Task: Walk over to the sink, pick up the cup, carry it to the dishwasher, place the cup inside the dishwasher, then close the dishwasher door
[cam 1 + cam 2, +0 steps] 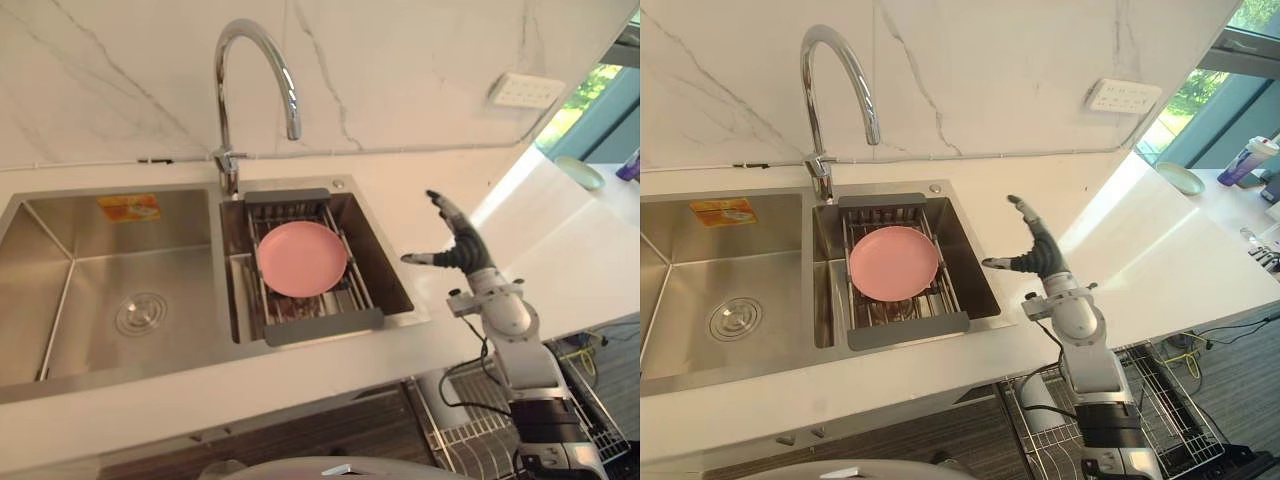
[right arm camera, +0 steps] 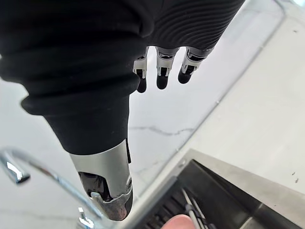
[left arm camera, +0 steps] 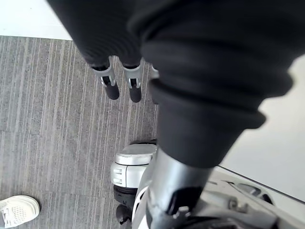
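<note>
Carefully bring your right hand (image 1: 463,250), spread wide and empty over the countertop (image 1: 560,275) by the sink's (image 1: 388,262) right edge, under the rim of the pink plate (image 1: 301,258) lying on the drain rack (image 1: 325,324).

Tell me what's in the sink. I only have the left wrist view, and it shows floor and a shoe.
Observer: A pink round dish lies on a drain rack in the right basin of the sink. It looks more like a plate than a cup.
Operator: Is the right robot hand on it?
Observer: No. The right robot hand is raised over the counter to the right of the sink, fingers open, holding nothing.
Operator: Any sign of the dishwasher?
Observer: A wire rack sticks out below the counter edge, beside that arm.
</note>
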